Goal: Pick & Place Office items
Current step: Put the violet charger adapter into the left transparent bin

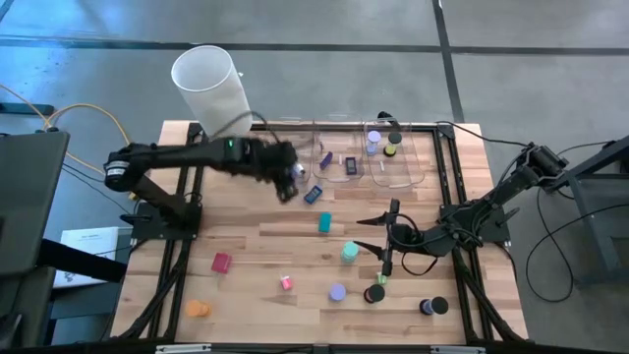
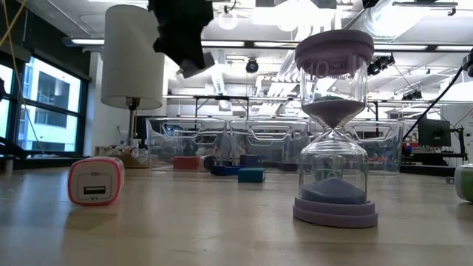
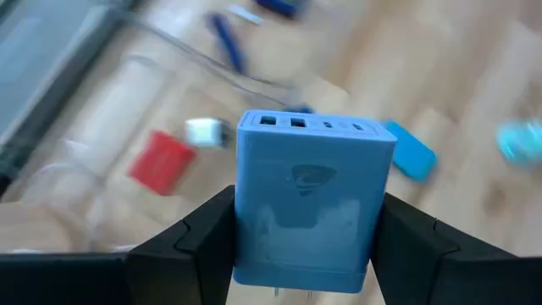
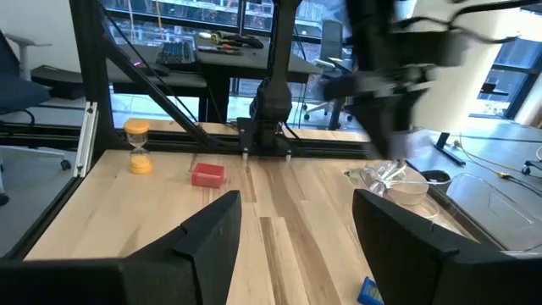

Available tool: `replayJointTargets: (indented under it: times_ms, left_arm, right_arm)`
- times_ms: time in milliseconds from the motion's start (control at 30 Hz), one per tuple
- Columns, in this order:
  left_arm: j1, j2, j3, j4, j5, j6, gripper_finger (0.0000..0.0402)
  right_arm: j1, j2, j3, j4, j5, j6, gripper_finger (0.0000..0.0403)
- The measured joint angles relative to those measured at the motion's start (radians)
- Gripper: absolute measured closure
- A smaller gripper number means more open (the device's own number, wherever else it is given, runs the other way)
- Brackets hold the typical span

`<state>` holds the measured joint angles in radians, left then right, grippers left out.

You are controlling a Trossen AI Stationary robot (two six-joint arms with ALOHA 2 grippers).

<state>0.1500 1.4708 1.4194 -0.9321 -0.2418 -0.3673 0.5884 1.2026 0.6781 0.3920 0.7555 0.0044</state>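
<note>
Charger block point(image 3: 313, 199), the light blue multi-port kind, sits clamped between the left gripper's point(image 3: 305, 254) two dark fingers point(image 3: 203, 233), ports visible to the wrist camera; the jaws stand partly open, closed on its two flat sides; from above that gripper point(image 1: 285, 175) hangs over the table near the clear bins point(image 1: 393, 162), so the block is up in the air, not on the wood. It looks like hard, smooth plastic, stiff and probably light for its bulk; slick flat faces mean it could slide if the squeeze is weak, so gripping across the broad sides near the middle seems the sane choice; it doesn't look fragile.

Writing: there's a faint embossed logo on the charger's face, not readable. In the low view the lavender hourglass point(image 2: 334, 125) shows what looks like "10" on its top cap; the smaller print under it is too small to read.

Further out, the right gripper point(image 4: 296, 246) waits high over the table with its fingers apart and nothing between them; the high view puts it point(image 1: 385, 236) near the right side, by a teal piece point(image 1: 350, 253). A red block point(image 1: 221, 262) and an orange hourglass point(image 1: 199, 308) lie well apart on the left half.
</note>
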Motion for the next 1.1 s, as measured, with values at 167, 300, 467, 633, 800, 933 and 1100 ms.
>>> replayJointTargets:
  times_ms: [167, 300, 467, 633, 800, 933, 1100]
  left_arm:
    - [0.175, 0.0, 0.001, 0.034, 0.001, -0.001, 0.0199]
    - [0.264, 0.026, 0.001, 0.062, 0.013, -0.001, 0.0199]
    - [0.293, 0.097, 0.001, 0.169, 0.108, 0.035, 0.0199]
    - [0.301, 0.206, 0.058, 0.192, 0.116, 0.049, 0.0199]
    - [0.332, 0.33, 0.192, 0.1, 0.115, 0.064, 0.0199]
    - [0.357, 0.403, 0.284, -0.003, 0.112, 0.064, 0.0199]
    - [0.395, 0.426, 0.296, -0.028, 0.114, 0.064, 0.0199]
  right_arm:
    - [0.0, 0.0, 0.0, 0.0, 0.0, 0.0, 0.0185]
    - [0.0, 0.0, 0.0, 0.0, 0.0, 0.0, 0.0185]
    - [-0.014, 0.0, 0.0, -0.001, -0.001, -0.005, 0.0185]
    - [-0.032, 0.0, 0.0, -0.002, -0.017, -0.004, 0.0185]
    - [-0.041, 0.0, 0.0, -0.002, -0.053, 0.003, 0.0185]
    - [-0.041, 0.0, 0.0, -0.002, -0.054, 0.003, 0.0185]
    - [-0.041, 0.0, 0.0, -0.015, -0.054, 0.004, 0.0185]
